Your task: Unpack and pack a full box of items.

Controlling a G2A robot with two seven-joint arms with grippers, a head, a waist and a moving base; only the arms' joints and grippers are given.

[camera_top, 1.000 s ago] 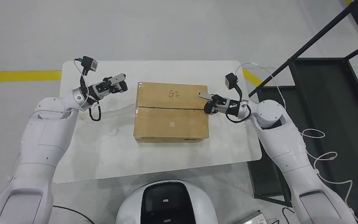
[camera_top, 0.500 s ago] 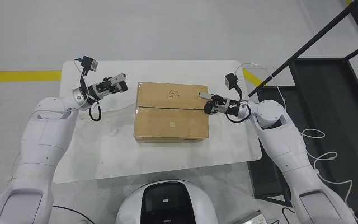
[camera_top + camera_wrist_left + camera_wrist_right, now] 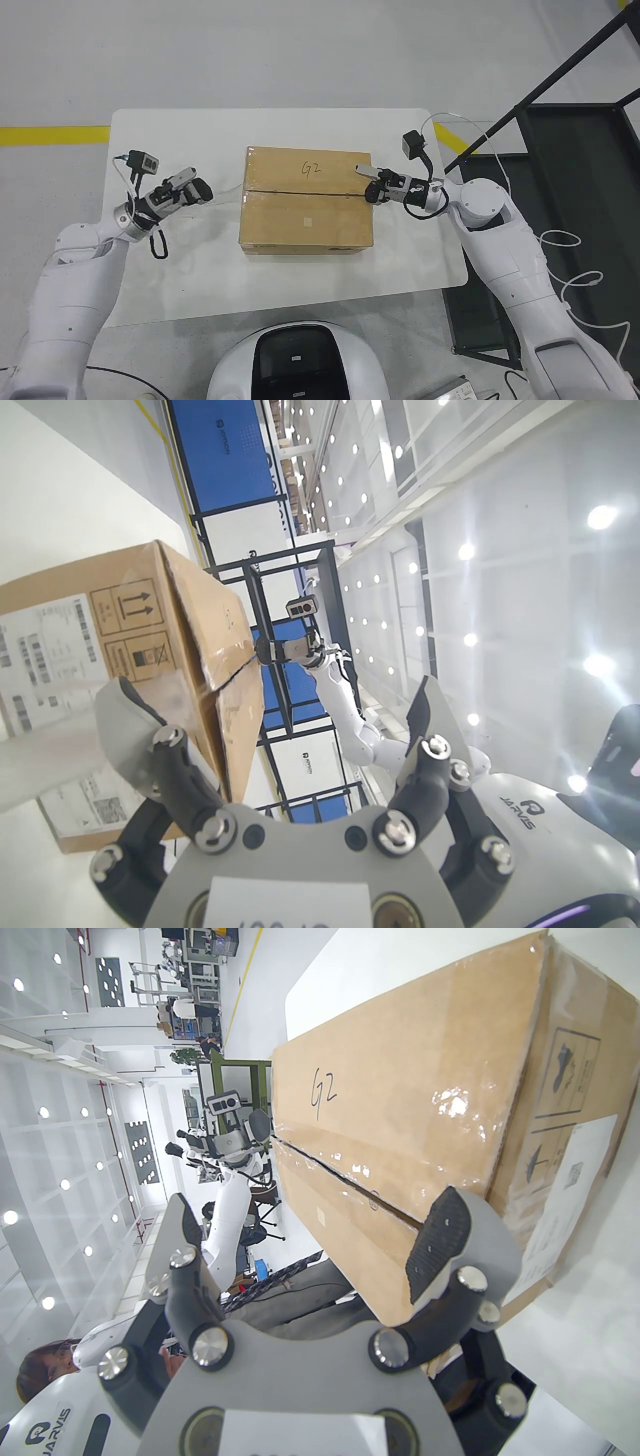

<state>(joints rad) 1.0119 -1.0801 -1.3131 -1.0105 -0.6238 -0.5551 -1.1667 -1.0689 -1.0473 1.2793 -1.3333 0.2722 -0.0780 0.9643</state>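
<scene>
1. Table (image 3: 400,262): white, with rounded corners. It carries the cardboard box near its middle.
2. Box (image 3: 306,225): brown and closed, it stands flat on the table between the two arms. Its two top flaps meet along the middle.
3. Right gripper (image 3: 368,186): at the box's right end, level with the line where the flaps meet. Its jaws are spread wide and grasp nothing. In the right wrist view (image 3: 312,1228) one ribbed finger pad (image 3: 437,1243) lies over the top edge of the box. I cannot tell whether it touches the cardboard.
4. Left gripper (image 3: 196,187): over the table to the left of the box and apart from it, pointing toward that end. Its jaws are released and it carries nothing (image 3: 275,705).
5. Seam (image 3: 305,191): runs from one end of the box to the other under glossy clear tape (image 3: 450,1103). It shows as a dark, slightly ragged line.
6. Labels: a white sheet is stuck on each end face (image 3: 45,660) (image 3: 570,1223), beside printed handling symbols.
7. Handwritten mark (image 3: 311,168): dark pen on the far flap.
</scene>
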